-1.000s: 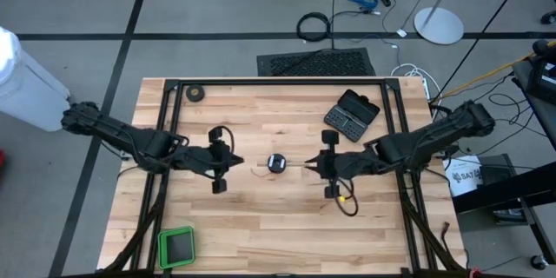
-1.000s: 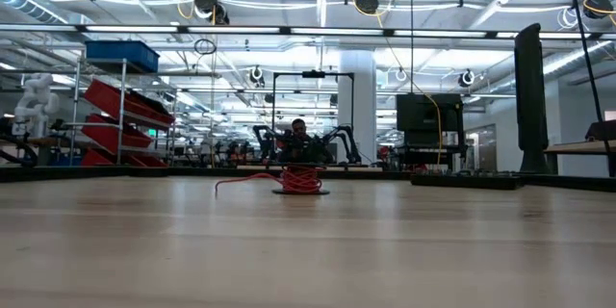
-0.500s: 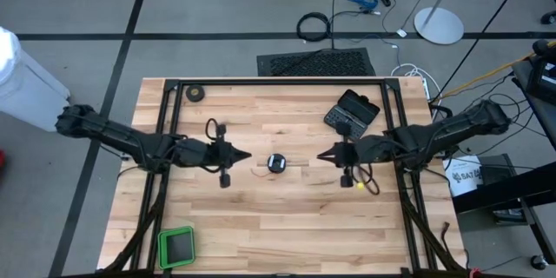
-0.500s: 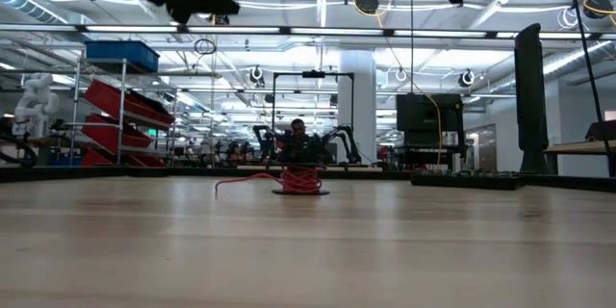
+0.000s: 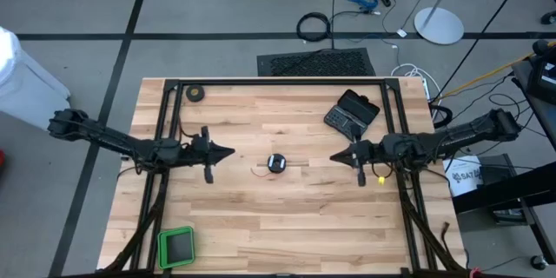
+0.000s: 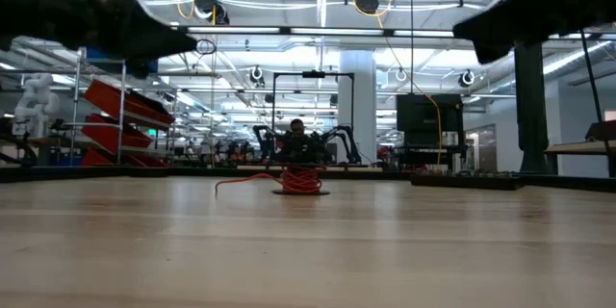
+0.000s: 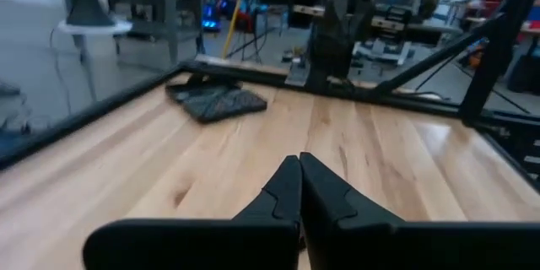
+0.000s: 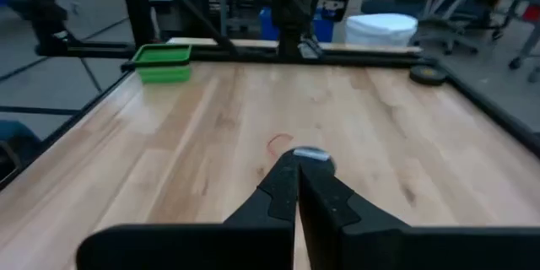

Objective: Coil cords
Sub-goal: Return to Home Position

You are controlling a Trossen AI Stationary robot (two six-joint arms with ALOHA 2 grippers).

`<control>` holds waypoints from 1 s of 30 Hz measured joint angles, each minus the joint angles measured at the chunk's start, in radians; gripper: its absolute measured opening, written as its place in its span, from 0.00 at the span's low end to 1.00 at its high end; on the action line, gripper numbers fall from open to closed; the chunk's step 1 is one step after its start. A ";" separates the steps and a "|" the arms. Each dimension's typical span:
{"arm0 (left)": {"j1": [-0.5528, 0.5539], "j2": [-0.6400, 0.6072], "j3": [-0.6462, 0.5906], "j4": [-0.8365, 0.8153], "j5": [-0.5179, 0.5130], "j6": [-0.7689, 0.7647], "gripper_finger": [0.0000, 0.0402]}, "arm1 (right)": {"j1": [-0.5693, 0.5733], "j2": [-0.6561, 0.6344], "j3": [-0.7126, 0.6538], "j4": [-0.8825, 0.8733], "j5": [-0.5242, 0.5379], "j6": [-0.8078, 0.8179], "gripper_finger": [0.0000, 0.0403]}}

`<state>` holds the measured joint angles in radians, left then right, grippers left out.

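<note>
Two dark grippers are hanging over the wooden table [image 5: 261, 217]: the left gripper [image 5: 228, 150] and the right gripper [image 5: 334, 157], each with its fingers pressed together on nothing, as both wrist views are showing. Between them, near the table's middle and well apart from both, the small black reel [image 5: 276, 163] is lying flat with the red wire [image 6: 300, 180] bunched loosely around it. A short tail [image 5: 261, 171] of that wire is straying onto the wood on the left gripper's side. Trouble is likeliest there. The turns are looking slack rather than snug, so they may be springing off the reel. Nothing is pinning the reel down, so an arm sweeping low could be catching the tail and dragging the coil undone. Counting across, the table is carrying one green tray [image 5: 162, 248] at one left corner and one black tape roll [image 5: 196, 94] at the other. Next are coming one left gripper, one red wire, one reel and one right gripper, with one black hinged case [image 5: 351, 113] lying open just beyond it.
</note>
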<state>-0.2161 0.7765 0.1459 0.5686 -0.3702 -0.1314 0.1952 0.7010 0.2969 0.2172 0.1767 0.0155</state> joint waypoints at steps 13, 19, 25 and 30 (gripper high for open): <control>0.066 -0.021 -0.080 -0.049 -0.039 0.014 0.00 | -0.078 -0.028 -0.200 0.150 -0.059 0.046 0.00; 0.099 -0.040 -0.138 0.053 0.027 -0.018 0.00 | -0.105 -0.048 -0.284 0.308 -0.129 0.076 0.00; 0.099 -0.085 -0.138 0.051 0.032 0.031 0.00 | -0.114 -0.060 -0.283 0.297 -0.100 0.054 0.00; 0.129 -0.150 -0.138 0.048 0.113 0.071 0.00 | -0.135 -0.082 -0.283 0.258 -0.099 0.052 0.00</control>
<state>-0.0872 0.6268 0.0078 0.6169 -0.2575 -0.0608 0.0605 0.6192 0.0142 0.4752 0.0776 0.0677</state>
